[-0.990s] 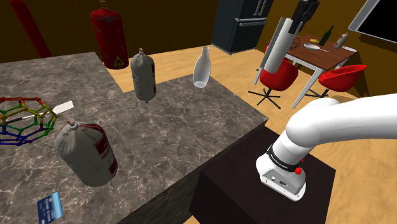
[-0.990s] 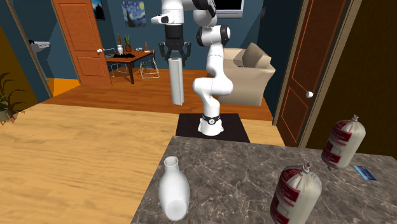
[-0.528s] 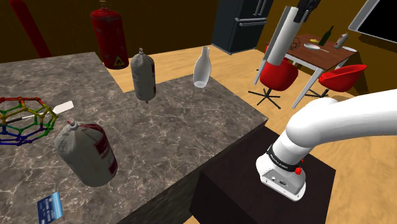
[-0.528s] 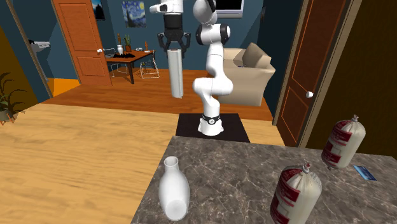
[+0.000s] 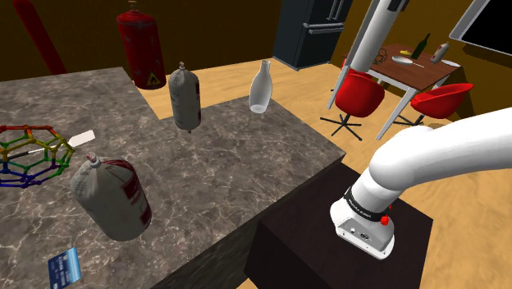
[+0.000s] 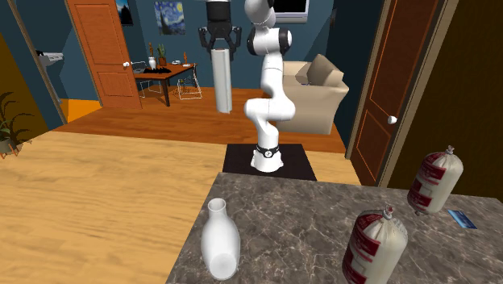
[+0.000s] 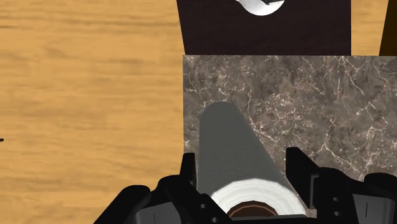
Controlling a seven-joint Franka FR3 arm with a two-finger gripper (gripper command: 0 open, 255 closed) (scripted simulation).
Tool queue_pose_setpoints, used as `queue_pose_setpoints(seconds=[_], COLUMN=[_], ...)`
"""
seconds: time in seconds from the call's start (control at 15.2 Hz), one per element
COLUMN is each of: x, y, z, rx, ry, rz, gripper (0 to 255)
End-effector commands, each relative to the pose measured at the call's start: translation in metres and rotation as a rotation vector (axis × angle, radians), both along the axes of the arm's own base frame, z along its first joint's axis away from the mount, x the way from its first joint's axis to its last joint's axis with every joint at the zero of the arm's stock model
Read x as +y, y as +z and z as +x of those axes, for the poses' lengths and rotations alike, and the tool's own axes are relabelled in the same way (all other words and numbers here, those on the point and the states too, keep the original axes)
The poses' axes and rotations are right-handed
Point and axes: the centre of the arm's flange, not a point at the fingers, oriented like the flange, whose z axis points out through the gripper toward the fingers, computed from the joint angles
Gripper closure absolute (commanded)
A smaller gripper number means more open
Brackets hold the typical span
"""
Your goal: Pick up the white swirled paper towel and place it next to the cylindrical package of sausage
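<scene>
A long white paper towel roll [image 5: 369, 39] hangs high in the air beyond the marble table's [image 5: 238, 156] far corner, over the wooden floor. My black gripper [image 5: 395, 5] is shut on its upper end. In the second exterior view the gripper [image 6: 220, 42] clasps the roll [image 6: 222, 82], which hangs nearly upright. The wrist view has the fingers [image 7: 188, 173] pressed on both sides of the roll [image 7: 236, 149], with the table's corner below it. Two grey and red sausage packages stand on the table, one far back [image 5: 186, 97] and a bigger one nearer [image 5: 112, 198].
A white bottle [image 5: 260, 87] stands near the table's far edge. A colourful wire polyhedron [image 5: 29, 153], a small white tag [image 5: 81, 139] and a blue card [image 5: 64, 268] lie at the shoulder view's left. A red extinguisher [image 5: 141, 45], a dining table with red chairs [image 5: 359, 94] and the black stand [image 5: 345, 246] surround it.
The arm has lifted the roll higher and brought it more upright. In the shoulder view the gripper has climbed to the top edge. The grip has stayed the same.
</scene>
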Motion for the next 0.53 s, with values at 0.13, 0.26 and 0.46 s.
queue_pose_setpoints(seconds=[0.13, 0.26, 0.46], x=[0.013, 0.038, 0.076], y=[0.011, 0.011, 0.011], z=[0.004, 0.011, 0.021], rx=[0.0, 0.0, 0.0], ry=[0.0, 0.0, 0.0], rz=[0.0, 0.0, 0.0], gripper=[255, 255, 255])
